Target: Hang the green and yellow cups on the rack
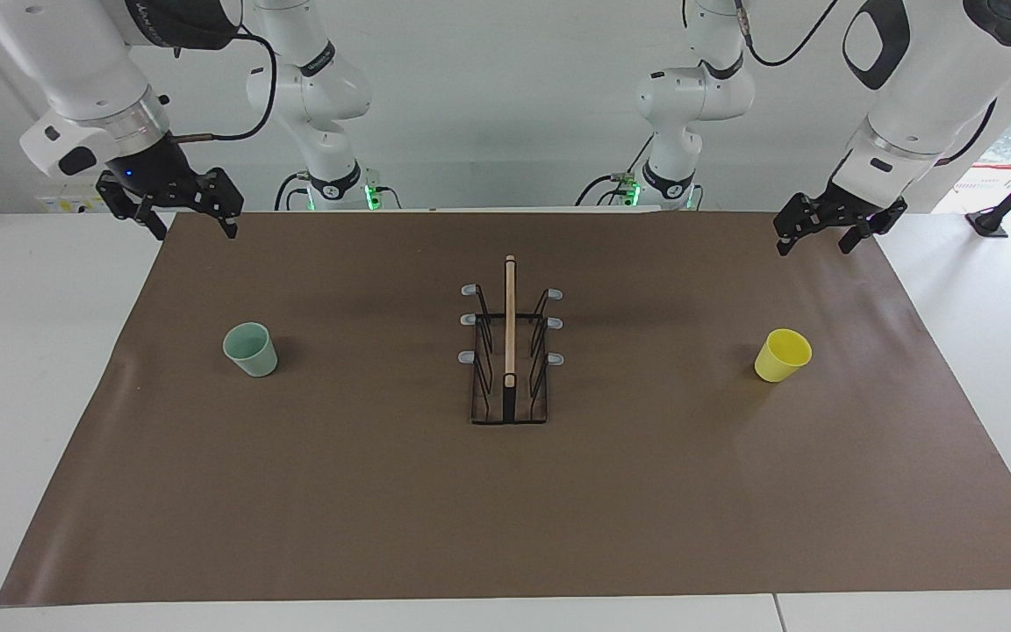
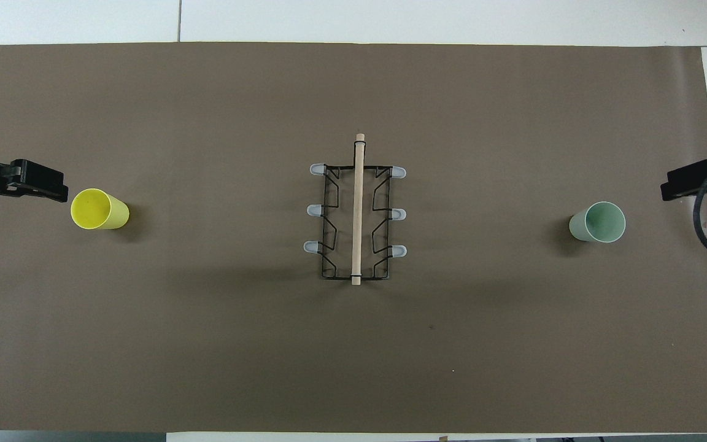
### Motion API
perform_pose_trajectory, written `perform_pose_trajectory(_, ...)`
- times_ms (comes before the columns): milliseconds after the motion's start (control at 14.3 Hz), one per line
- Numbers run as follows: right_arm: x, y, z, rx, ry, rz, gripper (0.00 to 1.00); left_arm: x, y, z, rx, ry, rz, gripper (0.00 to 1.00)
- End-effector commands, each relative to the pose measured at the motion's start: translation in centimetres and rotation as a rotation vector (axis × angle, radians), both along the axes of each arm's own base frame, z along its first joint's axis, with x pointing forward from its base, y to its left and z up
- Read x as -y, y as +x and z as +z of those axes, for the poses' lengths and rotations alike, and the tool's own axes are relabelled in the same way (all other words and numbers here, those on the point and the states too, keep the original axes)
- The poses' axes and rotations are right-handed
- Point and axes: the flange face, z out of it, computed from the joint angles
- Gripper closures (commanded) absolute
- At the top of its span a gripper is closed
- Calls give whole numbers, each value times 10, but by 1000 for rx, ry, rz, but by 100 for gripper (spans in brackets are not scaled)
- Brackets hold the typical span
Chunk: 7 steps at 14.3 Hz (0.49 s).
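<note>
The black wire rack [image 1: 510,351] [image 2: 356,215] with its light-wood top bar stands mid-mat, and all its grey-tipped prongs are bare. Toward the right arm's end stands the pale green cup [image 1: 251,349] [image 2: 599,222], mouth up. The yellow cup [image 1: 782,355] [image 2: 99,209] stands mouth up toward the left arm's end. My right gripper [image 1: 192,230] [image 2: 666,187] hangs open and holds nothing, raised over the mat's edge at the green cup's end. Over the mat's edge at the yellow cup's end, my left gripper [image 1: 813,248] [image 2: 62,191] is also raised, open and without a load.
A brown mat [image 1: 505,527] [image 2: 353,368] covers most of the white table [image 1: 32,351]. Both arm bases stand at the table's robot end. A black cable [image 2: 706,227] loops down by the right gripper.
</note>
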Motion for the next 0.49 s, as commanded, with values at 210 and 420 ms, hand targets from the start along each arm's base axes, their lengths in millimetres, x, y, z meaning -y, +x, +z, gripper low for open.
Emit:
perform_pose_trajectory(210, 4, 0, 2, 7, 9, -8, 0, -3, -11, 1, -7, 18, 7, 0)
perform_pose_trajectory(420, 4, -1, 0, 3, 22, -8, 0, -7, -21, -1, -72, 32, 21, 0)
